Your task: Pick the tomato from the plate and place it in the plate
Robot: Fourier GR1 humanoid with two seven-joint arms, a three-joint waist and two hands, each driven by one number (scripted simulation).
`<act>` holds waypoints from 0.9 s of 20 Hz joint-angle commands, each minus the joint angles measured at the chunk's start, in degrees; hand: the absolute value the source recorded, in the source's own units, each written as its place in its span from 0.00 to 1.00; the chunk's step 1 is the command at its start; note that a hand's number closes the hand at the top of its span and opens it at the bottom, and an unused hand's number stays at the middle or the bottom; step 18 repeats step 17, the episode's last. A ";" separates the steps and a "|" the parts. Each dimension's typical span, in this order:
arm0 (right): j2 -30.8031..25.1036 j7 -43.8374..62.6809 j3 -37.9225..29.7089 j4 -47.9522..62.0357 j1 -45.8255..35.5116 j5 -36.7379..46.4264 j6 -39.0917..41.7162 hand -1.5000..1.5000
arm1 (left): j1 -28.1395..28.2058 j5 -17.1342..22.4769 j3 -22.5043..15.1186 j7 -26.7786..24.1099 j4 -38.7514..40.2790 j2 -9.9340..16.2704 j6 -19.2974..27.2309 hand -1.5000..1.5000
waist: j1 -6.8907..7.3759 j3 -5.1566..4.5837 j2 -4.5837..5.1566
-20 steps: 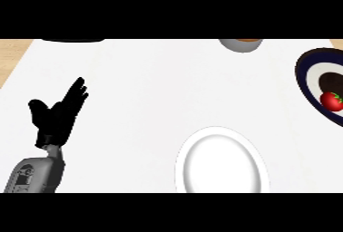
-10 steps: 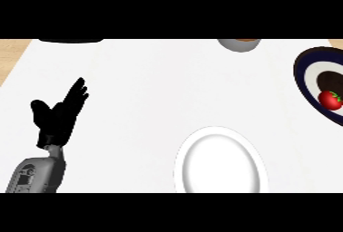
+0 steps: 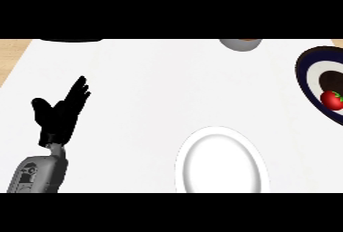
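Same as before — tomato [image 3: 331, 99] on dark plate [image 3: 309, 79].

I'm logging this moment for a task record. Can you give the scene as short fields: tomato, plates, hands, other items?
tomato: red, on the dark plate, not yet picked
dark plate: at the right edge, partly cut off
white plate: near the lower centre, nothing on it
left hand: open, fingers up, resting at the left
right hand: not in view
grey bowl: at the top edge, partly cut off
counter: white top
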 commanded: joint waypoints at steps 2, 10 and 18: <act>0.27 -7.60 -1.00 -1.28 4.19 -1.45 7.84 0.00 | 0.39 0.82 1.33 -0.23 -0.45 1.23 -0.69 0.50 | 0.41 0.15 0.17; -2.52 -4.82 -0.91 -3.52 5.73 -2.25 7.91 0.00 | -0.02 -0.52 -0.28 -0.78 1.16 -1.02 0.63 0.50 | 0.39 0.14 0.42; -0.99 -6.33 0.66 -5.19 9.16 -1.24 5.61 0.00 | -0.59 0.40 -0.01 -0.47 0.33 0.47 -1.46 0.50 | 0.96 0.34 0.45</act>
